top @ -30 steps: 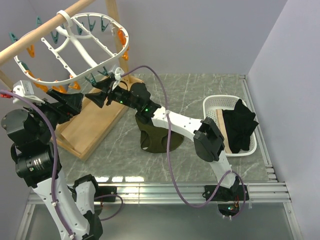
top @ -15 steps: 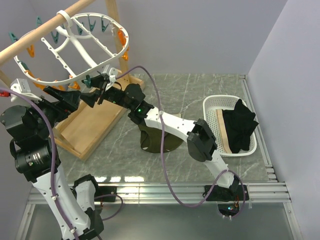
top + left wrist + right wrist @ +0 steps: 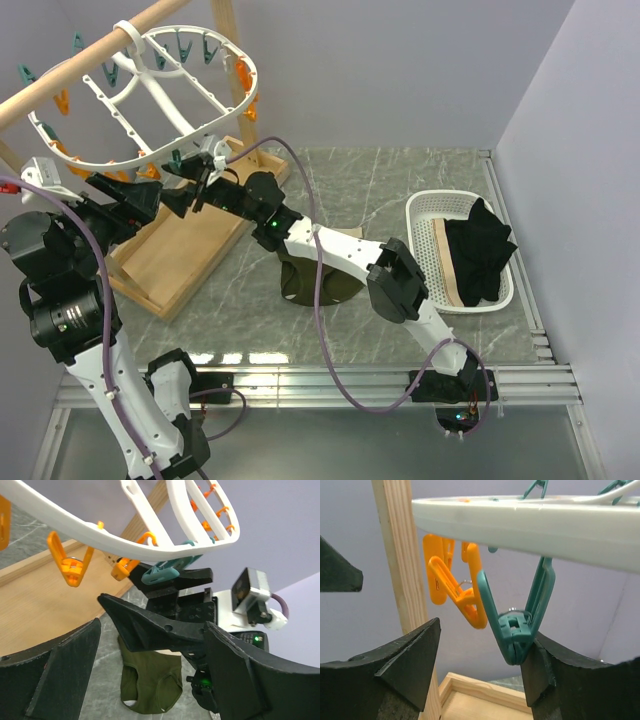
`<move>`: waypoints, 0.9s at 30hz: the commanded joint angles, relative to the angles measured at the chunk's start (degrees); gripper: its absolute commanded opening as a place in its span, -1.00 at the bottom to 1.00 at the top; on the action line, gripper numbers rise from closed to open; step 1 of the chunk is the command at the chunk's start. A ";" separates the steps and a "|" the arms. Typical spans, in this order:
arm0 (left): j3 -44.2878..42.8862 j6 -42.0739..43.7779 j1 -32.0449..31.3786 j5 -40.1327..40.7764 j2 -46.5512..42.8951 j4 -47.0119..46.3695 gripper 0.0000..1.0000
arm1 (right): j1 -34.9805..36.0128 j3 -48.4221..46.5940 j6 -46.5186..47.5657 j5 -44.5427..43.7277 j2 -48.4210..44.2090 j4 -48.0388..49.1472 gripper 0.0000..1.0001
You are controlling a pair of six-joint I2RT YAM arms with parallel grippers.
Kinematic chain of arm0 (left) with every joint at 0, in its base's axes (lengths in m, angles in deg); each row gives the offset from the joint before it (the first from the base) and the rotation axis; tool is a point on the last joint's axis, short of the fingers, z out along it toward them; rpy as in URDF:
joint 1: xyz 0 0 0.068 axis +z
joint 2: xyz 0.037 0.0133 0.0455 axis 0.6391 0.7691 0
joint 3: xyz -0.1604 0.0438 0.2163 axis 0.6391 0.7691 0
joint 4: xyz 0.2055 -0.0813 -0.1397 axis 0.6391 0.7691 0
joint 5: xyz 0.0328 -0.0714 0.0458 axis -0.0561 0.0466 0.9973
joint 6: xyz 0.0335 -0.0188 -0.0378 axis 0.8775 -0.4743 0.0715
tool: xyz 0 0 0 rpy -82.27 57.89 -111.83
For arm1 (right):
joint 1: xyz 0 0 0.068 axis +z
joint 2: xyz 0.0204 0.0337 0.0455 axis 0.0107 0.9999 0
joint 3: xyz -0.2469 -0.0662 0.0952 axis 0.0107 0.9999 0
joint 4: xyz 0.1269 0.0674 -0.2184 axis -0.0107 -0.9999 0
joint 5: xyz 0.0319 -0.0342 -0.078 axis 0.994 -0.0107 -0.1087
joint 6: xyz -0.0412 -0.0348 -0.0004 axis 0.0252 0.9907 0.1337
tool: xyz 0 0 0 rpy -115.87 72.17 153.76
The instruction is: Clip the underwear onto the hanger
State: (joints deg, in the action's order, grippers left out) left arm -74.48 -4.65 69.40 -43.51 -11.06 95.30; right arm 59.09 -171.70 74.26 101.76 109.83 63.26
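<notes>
One hanger, one underwear, one wooden stand, one basket, one black garment

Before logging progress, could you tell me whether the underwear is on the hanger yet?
Off: the underwear lies on the table, apart from the hanger.

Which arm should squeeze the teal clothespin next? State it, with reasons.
Right, probably. The right gripper has the teal clothespin between its open fingers, under the rim of the hanger. The left gripper, also open, hovers beside it with no pin between its fingers.
</notes>
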 commanded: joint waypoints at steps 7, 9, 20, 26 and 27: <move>1.68 4.32 0.30 -6.02 -0.81 -2.59 0.76 | -3.37 4.03 0.53 -0.15 -6.43 1.24 0.33; 1.69 4.94 0.30 -6.46 -0.81 -2.50 0.75 | -3.81 4.74 0.88 -0.24 -7.23 1.06 0.33; 3.09 6.35 0.21 -7.26 0.07 -2.42 0.70 | -5.04 6.15 3.43 0.38 -9.78 0.97 0.33; 3.36 5.65 0.30 -7.52 0.77 -3.03 0.70 | -5.04 5.88 4.04 3.62 -10.56 0.89 0.32; 3.53 5.56 0.21 -7.69 0.86 -3.21 0.70 | -5.04 5.88 4.13 3.89 -10.65 0.80 0.30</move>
State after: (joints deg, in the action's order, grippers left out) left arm -71.33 0.40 69.40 -49.70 -10.56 94.63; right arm 53.98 -165.40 77.13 103.55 102.62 62.12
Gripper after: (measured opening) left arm 0.852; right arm 0.658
